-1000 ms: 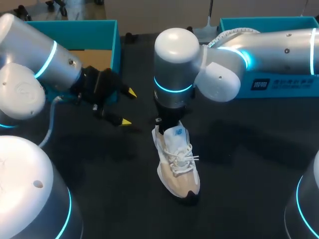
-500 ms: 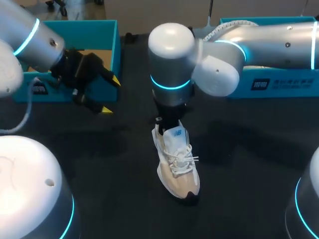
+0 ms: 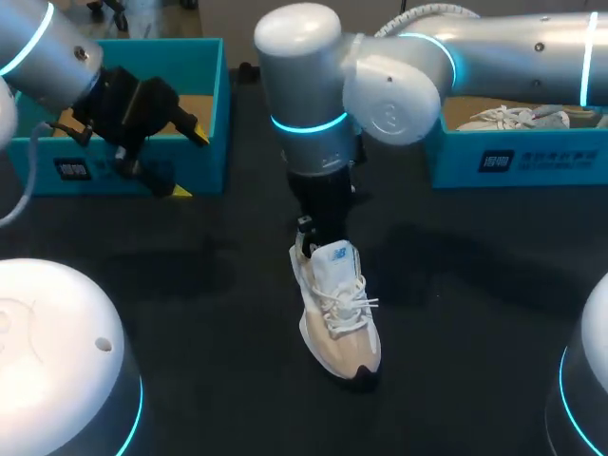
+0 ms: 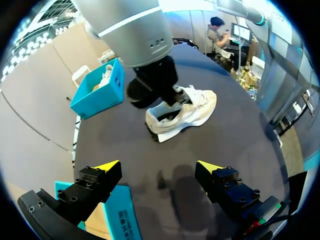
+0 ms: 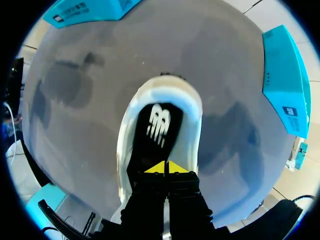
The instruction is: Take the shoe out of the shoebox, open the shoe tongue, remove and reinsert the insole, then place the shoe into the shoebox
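A white and beige shoe (image 3: 339,313) stands upright on the dark table, toe toward the front edge. My right gripper (image 3: 310,234) hangs over its heel opening. In the right wrist view the right gripper (image 5: 166,168) is shut, its yellow tips pressed together over the middle of the dark insole (image 5: 158,125), which lies flat inside the shoe (image 5: 194,110). My left gripper (image 3: 188,163) is open and empty, in front of the left teal shoebox (image 3: 211,90). From the left wrist view the left gripper (image 4: 157,166) faces the shoe (image 4: 197,106) from a distance.
A second teal shoebox (image 3: 513,157) at the back right holds another white shoe (image 3: 518,117); that box (image 4: 97,95) also shows beyond the right arm (image 4: 140,35). A corner of the left shoebox (image 4: 116,212) lies under the left finger.
My left arm has pulled back and leftward from mid-table to the left shoebox, gripper still open. The right arm's elbow has swung left, uncovering the right box; its gripper stays over the heel opening. The shoe has not moved.
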Robot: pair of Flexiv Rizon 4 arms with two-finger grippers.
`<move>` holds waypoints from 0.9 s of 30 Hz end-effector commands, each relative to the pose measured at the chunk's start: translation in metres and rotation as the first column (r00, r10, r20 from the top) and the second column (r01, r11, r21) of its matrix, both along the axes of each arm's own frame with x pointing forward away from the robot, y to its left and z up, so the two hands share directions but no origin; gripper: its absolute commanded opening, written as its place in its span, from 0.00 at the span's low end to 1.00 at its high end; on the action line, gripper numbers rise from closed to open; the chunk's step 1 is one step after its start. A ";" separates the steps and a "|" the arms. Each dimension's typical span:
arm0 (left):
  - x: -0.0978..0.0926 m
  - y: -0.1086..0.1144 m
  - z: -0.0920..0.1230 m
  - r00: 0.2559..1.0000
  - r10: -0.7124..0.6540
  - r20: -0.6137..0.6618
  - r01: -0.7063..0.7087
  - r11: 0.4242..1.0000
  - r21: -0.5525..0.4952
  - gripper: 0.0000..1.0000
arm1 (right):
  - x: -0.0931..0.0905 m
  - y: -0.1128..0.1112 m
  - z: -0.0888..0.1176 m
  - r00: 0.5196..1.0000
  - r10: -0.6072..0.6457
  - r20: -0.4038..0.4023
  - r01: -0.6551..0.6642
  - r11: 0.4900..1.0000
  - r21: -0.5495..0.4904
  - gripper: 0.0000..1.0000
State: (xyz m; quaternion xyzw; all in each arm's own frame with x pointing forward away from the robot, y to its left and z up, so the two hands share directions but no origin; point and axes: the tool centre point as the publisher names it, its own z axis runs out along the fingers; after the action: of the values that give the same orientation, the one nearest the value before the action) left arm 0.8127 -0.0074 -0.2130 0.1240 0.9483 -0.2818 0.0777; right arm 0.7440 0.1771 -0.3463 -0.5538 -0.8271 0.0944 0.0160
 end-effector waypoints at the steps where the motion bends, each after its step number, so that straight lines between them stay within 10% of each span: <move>1: -0.002 0.004 0.000 1.000 0.029 0.009 -0.029 1.000 0.003 1.00 | -0.004 0.001 0.001 1.000 -0.003 -0.024 0.003 1.000 -0.003 0.00; 16: 0.002 0.014 -0.005 0.994 0.112 -0.008 -0.112 0.994 0.003 1.00 | -0.015 -0.002 -0.002 0.998 -0.014 -0.054 0.015 1.000 0.008 0.00; 21: 0.002 0.014 -0.005 0.994 0.112 -0.008 -0.112 0.994 0.003 1.00 | -0.014 0.001 -0.002 0.998 -0.011 -0.056 0.012 1.000 0.015 0.17; 25: 0.002 0.014 -0.005 0.994 0.112 -0.008 -0.112 0.994 0.003 1.00 | -0.012 0.003 0.002 0.998 -0.008 -0.057 0.009 1.000 0.015 0.44; 26: 0.002 0.014 -0.005 0.994 0.112 -0.008 -0.112 0.994 0.003 1.00 | -0.012 0.003 0.002 0.998 -0.008 -0.058 0.009 1.000 0.014 0.61; 27: 0.002 0.014 -0.005 0.994 0.112 -0.008 -0.112 0.994 0.003 1.00 | -0.011 0.004 0.003 0.998 -0.008 -0.059 0.009 1.000 0.014 0.99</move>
State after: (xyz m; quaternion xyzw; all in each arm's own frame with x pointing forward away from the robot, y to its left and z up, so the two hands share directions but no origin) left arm 0.8153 0.0070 -0.2183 0.0699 0.9539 -0.2779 0.0895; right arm 0.7314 0.1800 -0.3456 -0.5549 -0.8243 0.1031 0.0451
